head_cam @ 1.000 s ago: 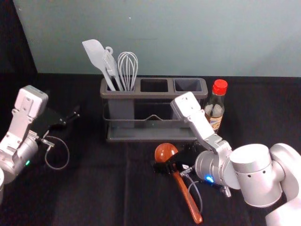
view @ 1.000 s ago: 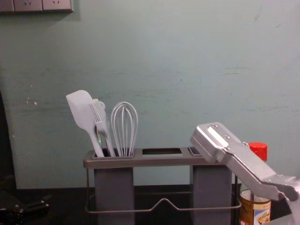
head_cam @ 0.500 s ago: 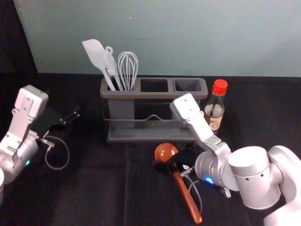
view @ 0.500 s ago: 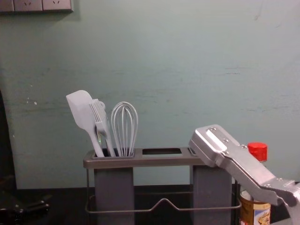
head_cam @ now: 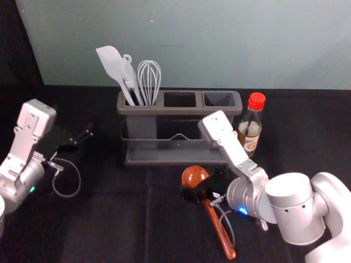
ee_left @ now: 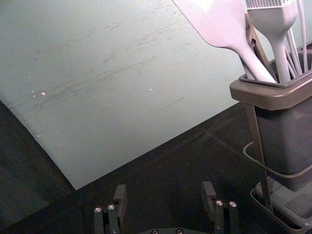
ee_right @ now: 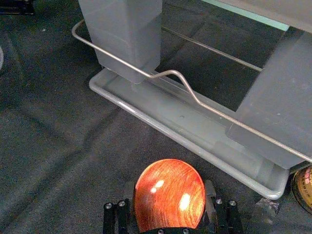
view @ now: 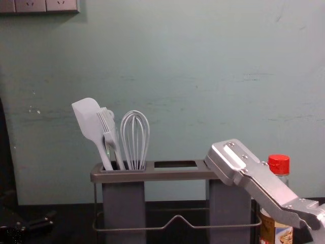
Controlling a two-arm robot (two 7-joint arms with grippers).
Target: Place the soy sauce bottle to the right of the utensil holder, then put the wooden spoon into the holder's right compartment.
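R gripper: fingers closing on the wooden spoon, not yet gripping it, one on each side of its head. Spoon in front of the holder, head toward the table's far edge, handle running to the near edge, slightly R of ctr. Spoon head near the holder's tray, apart from it.

Utensil holder: upright, long side approx. parallel to the table's far edge. L compt. holds spatula, brush and whisk (all pale, heads up).

Soy sauce bottle: upright, red cap on, just beside the holder's R end, on the side of the table's far R corner. R arm passes in front of part of it in chest view.

L gripper: parked near the table's L edge, L of the holder; fingers wide apart w/ nothing between.

Table: dark cloth cover; pale green wall behind its far edge.
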